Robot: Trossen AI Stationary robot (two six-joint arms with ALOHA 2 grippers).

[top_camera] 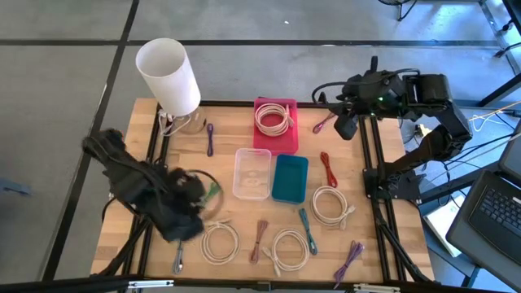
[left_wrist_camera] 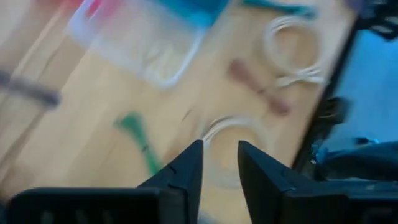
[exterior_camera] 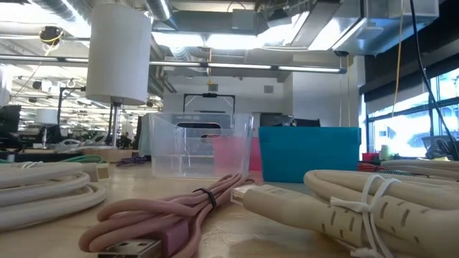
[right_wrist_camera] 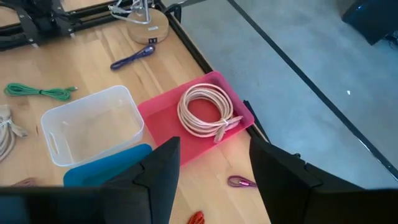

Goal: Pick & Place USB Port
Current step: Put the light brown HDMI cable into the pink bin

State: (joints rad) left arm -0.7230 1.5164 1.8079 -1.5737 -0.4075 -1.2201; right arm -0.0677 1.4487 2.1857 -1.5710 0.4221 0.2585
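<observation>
Open-plan robotics lab.
Exposed ceiling ducts and strip lights, rows of distant workstations, a framed wooden worktop beside a laptop on grey concrete floor.

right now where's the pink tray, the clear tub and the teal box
pink tray (right_wrist_camera: 239,102), right wrist view, on its far rim beside the coiled cable
clear tub (top_camera: 251,154), high view, on its top rim
teal box (top_camera: 289,179), high view, on its inside floor
</observation>
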